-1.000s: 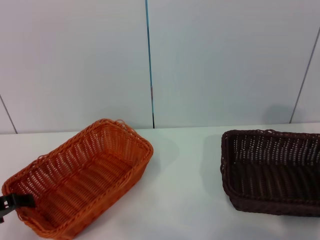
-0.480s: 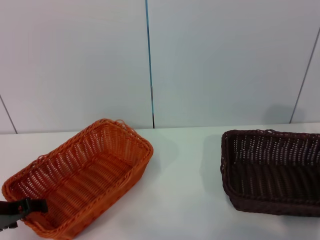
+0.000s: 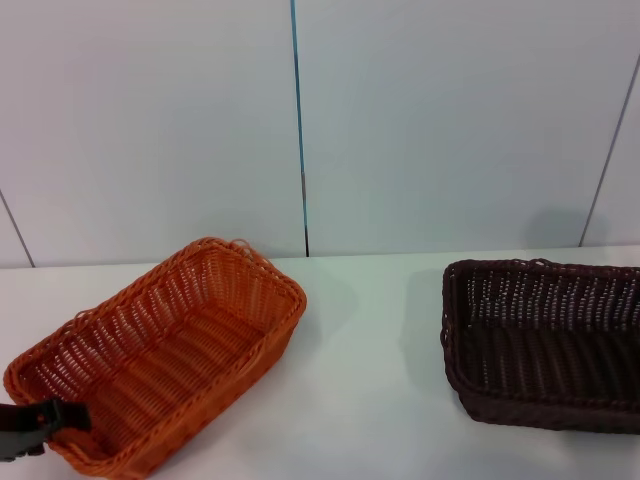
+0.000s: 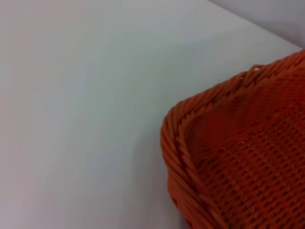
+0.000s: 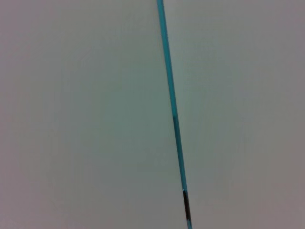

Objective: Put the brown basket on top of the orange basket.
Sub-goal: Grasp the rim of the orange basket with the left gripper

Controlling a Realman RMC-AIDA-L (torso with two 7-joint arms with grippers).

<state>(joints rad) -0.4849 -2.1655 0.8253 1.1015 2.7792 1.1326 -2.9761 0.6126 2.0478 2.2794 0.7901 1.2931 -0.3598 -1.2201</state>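
While the left tool (image 3: 40, 425) sits at the near corner of the bright orange rectangular woven basket (image 3: 165, 350), its spread cannot be told; the dark brown rectangular woven basket (image 3: 545, 340) is cut off at the frame's right edge.

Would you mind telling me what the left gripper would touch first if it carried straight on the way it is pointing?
Most likely the orange basket: the left gripper sits at its near-left corner, pointing in over the braided rim. Depth is unclear, so it might meet the rim or pass just above it into the basket.
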